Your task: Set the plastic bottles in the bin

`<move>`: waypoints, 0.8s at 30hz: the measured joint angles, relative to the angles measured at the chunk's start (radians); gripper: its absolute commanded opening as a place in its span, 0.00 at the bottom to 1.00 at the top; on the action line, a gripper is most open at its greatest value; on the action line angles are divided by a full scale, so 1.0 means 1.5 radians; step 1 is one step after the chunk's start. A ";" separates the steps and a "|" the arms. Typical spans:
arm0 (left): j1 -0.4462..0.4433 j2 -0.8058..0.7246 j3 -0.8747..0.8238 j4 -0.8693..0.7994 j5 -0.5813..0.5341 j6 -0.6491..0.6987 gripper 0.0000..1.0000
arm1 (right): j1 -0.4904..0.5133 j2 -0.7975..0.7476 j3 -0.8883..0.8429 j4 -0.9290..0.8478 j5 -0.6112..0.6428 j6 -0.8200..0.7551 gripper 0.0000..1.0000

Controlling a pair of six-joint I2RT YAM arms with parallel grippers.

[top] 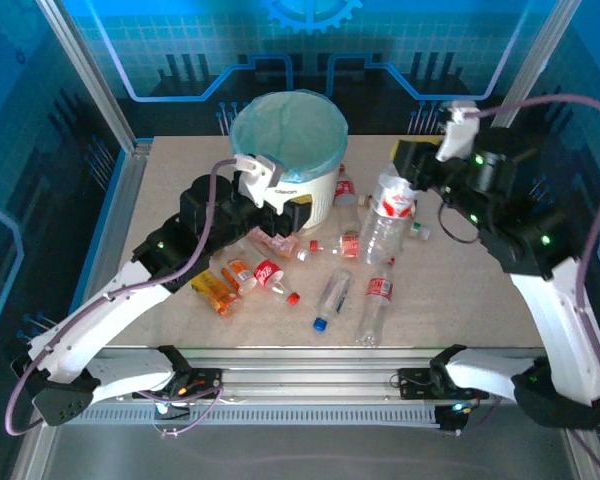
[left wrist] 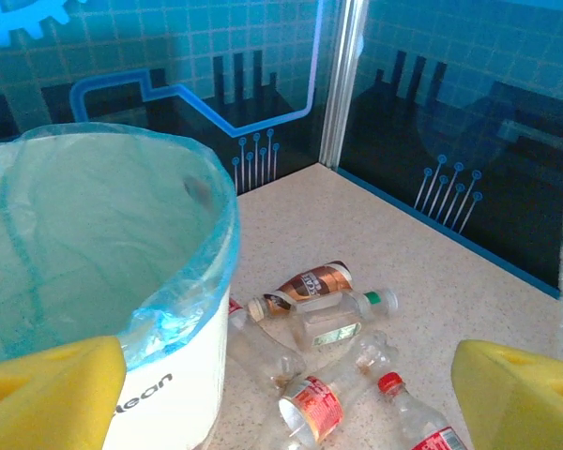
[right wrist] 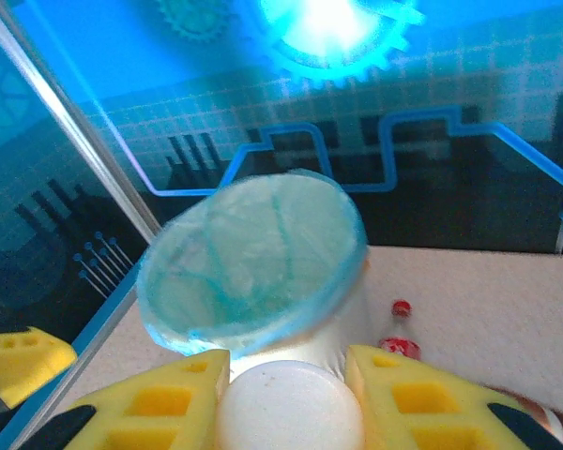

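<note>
The teal-lined white bin point(top: 290, 150) stands upright. The left gripper point(left wrist: 286, 394) hovers just in front of the bin's wall, its jaws spread wide with nothing between them. The right gripper point(right wrist: 287, 380), to the right of the bin, is clamped on a clear red-labelled bottle point(top: 388, 215). The other plastic bottles point(top: 332, 292) lie scattered in front of the bin and to its right.

Open bin point(top: 318, 192) mouth; bottles point(top: 378, 300) thick on table point(top: 470, 290) before it.
</note>
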 measured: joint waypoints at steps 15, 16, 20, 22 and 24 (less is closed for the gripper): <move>0.052 -0.064 -0.049 0.041 -0.076 -0.008 0.91 | 0.166 0.194 0.147 0.130 0.055 -0.071 0.11; 0.052 -0.070 -0.053 0.045 -0.082 -0.006 0.91 | 0.169 0.198 0.150 0.136 0.058 -0.075 0.11; 0.052 -0.093 -0.067 0.065 -0.106 0.008 0.90 | 0.174 0.226 0.181 0.161 0.070 -0.085 0.10; 0.052 -0.101 -0.074 0.077 -0.115 0.011 0.90 | 0.174 0.244 0.206 0.175 0.073 -0.093 0.08; 0.052 -0.110 -0.083 0.089 -0.122 0.017 0.91 | 0.174 0.266 0.239 0.186 0.078 -0.104 0.08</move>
